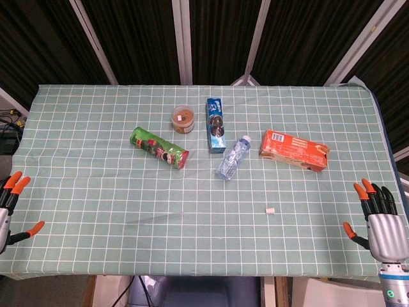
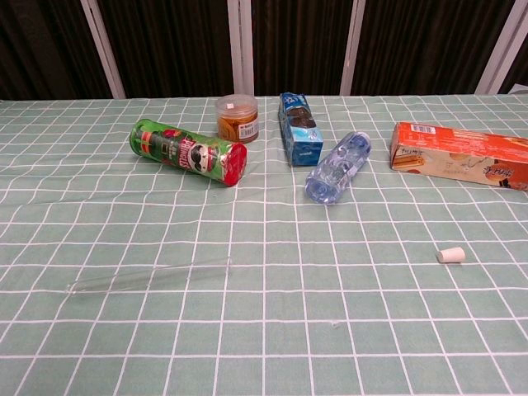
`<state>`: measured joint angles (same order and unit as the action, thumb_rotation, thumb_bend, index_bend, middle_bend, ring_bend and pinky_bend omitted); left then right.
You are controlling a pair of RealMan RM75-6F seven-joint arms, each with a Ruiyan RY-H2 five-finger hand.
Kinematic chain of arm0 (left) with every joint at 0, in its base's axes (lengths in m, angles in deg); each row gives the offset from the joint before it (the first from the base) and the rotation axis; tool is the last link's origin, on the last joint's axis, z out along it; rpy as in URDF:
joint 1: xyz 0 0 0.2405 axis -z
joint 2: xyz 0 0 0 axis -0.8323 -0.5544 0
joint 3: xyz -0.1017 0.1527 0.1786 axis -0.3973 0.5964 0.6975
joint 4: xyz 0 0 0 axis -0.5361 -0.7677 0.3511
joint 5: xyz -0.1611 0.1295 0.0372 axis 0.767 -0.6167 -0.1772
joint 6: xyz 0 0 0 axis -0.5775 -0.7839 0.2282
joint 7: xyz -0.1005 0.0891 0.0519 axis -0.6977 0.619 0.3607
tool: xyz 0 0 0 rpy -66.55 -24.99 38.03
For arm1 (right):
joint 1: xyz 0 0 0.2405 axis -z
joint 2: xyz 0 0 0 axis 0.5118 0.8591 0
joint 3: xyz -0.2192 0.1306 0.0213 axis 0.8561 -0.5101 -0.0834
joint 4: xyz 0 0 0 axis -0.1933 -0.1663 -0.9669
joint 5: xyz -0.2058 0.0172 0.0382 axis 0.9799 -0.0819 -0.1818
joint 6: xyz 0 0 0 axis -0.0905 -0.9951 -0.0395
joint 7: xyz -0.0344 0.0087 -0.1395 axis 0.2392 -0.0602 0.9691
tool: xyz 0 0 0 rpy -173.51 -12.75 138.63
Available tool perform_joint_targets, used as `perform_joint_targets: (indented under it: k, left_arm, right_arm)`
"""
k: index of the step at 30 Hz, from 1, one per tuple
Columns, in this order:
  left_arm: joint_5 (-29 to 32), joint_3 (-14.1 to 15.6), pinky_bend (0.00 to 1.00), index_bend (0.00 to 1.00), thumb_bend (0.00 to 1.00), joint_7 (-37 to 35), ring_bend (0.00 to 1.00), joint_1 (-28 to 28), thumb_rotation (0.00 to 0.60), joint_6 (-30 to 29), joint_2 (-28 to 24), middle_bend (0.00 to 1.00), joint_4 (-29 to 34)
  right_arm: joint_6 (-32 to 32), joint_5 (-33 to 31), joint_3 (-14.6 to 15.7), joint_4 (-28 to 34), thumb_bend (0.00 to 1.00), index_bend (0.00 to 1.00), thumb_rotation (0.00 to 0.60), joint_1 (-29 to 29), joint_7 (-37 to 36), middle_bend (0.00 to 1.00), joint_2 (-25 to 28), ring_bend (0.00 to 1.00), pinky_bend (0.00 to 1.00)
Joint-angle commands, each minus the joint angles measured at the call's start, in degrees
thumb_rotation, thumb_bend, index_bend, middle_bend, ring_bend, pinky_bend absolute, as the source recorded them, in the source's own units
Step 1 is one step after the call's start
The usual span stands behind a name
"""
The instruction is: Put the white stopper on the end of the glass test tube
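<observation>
A clear glass test tube (image 2: 148, 276) lies flat on the checked cloth at the front left, faint in the head view (image 1: 156, 218). The small white stopper (image 2: 450, 255) lies on its side at the front right, also seen from the head camera (image 1: 270, 210). My left hand (image 1: 11, 208) hovers at the table's left front edge, fingers apart and holding nothing. My right hand (image 1: 378, 220) stands at the right front edge, fingers spread and empty, well right of the stopper. Neither hand shows in the chest view.
Across the middle of the green-checked table (image 1: 77, 115) lie a green crisp can (image 1: 160, 148), a small round tub (image 1: 183, 119), a blue box (image 1: 216, 125), a plastic water bottle (image 1: 232, 157) and an orange box (image 1: 294, 150).
</observation>
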<state>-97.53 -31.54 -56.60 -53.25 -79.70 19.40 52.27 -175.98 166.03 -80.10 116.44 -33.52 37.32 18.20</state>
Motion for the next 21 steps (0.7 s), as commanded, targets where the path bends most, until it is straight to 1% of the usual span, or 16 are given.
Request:
perform_joint_targets:
  k: [1,10,15,21]
  left_arm:
    - [0.0,0.0,0.0,0.05,0.13,0.0,0.0,0.0,0.6,0.1,0.0,0.0,0.0]
    - [0.1,0.2,0.0,0.05,0.13,0.2,0.0,0.1,0.6,0.5,-0.1,0.0,0.2]
    - [0.1,0.7,0.0,0.05,0.13,0.3,0.0,0.6,0.6,2.1,-0.3,0.0,0.5]
    - [-2.4,1.9,0.0,0.05,0.13,0.6,0.0,2.1,0.6,4.2,-1.0,0.0,0.8]
  right_arm:
    - [0.1,-0.1,0.0,0.1,0.31,0.0,0.6,0.0,0.0,0.0,0.0,0.0,0.0]
    - [0.1,-0.2,-0.1,0.3,0.31,0.0,0.6,0.0,-0.1,0.0,0.1,0.0,0.0]
    - [0.5,-0.7,-0.2,0.4,0.31,0.0,0.6,-0.1,0.3,0.0,-0.1,0.0,0.0]
    - [0.5,-1.2,-0.4,0.5,0.31,0.0,0.6,-0.1,0.2,0.0,0.0,0.0,0.0]
